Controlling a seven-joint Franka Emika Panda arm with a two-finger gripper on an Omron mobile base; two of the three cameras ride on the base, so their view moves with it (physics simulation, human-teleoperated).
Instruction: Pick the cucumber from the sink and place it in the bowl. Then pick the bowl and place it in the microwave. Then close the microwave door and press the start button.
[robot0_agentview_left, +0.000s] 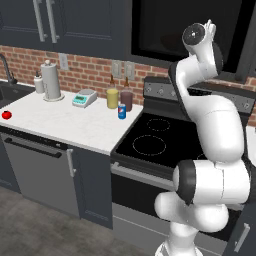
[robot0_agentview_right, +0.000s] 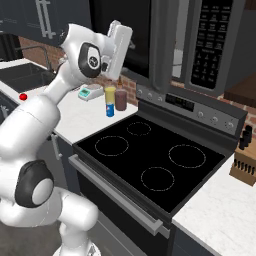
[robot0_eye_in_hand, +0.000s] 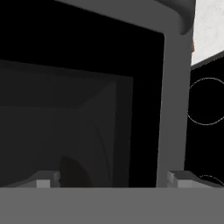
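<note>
The microwave (robot0_agentview_right: 212, 35) hangs over the stove, and a strip of its light grey interior (robot0_agentview_right: 177, 62) shows. The microwave door (robot0_agentview_right: 130, 30) stands swung out, with its black glass (robot0_eye_in_hand: 78, 100) and grey frame (robot0_eye_in_hand: 173, 109) close in front of the hand. My gripper (robot0_eye_in_hand: 113, 180) is open, its fingertips (robot0_eye_in_hand: 43, 181) wide apart and holding nothing. It is raised beside the door (robot0_agentview_left: 207, 27) (robot0_agentview_right: 124, 34). A dim brownish rounded shape (robot0_eye_in_hand: 74, 173) shows behind the glass; I cannot tell whether it is the bowl. The sink (robot0_agentview_right: 25, 75) lies far left. The cucumber is hidden.
A black stove top (robot0_agentview_right: 150, 155) lies below the microwave. On the counter (robot0_agentview_left: 65, 125) to its left stand a red tomato (robot0_agentview_left: 6, 114), a paper towel roll (robot0_agentview_left: 50, 80), a scale (robot0_agentview_left: 84, 98), two jars (robot0_agentview_left: 112, 97) and a blue can (robot0_agentview_left: 122, 111). A knife block (robot0_agentview_right: 245, 160) stands right.
</note>
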